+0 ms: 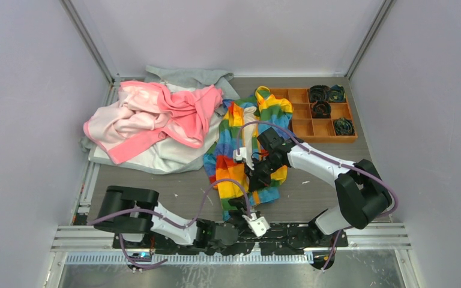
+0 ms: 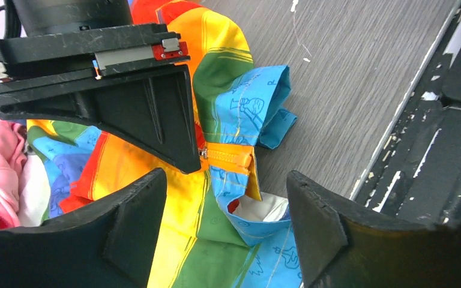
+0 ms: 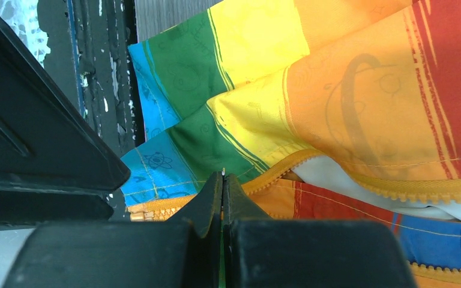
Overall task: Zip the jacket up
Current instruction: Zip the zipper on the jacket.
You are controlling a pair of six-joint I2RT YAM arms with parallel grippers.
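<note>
The jacket [image 1: 222,162], mid-table at twelve o'clock from the arm bases [image 1: 234,237], lies mostly unzipped, its zipper [image 2: 231,161] gaping above its foot, where the right gripper [image 3: 222,180] pinches shut (whether it grips anything cannot be told) and the left gripper [image 2: 225,180] hovers spread.

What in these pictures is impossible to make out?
- Right wrist view: whether the shut right gripper pinches the zipper of the jacket; its own fingers cover the spot.
- Top view: what the dark things in the orange tray are; too small.
- Top view: most of the grey garment, under the pink garment.
</note>
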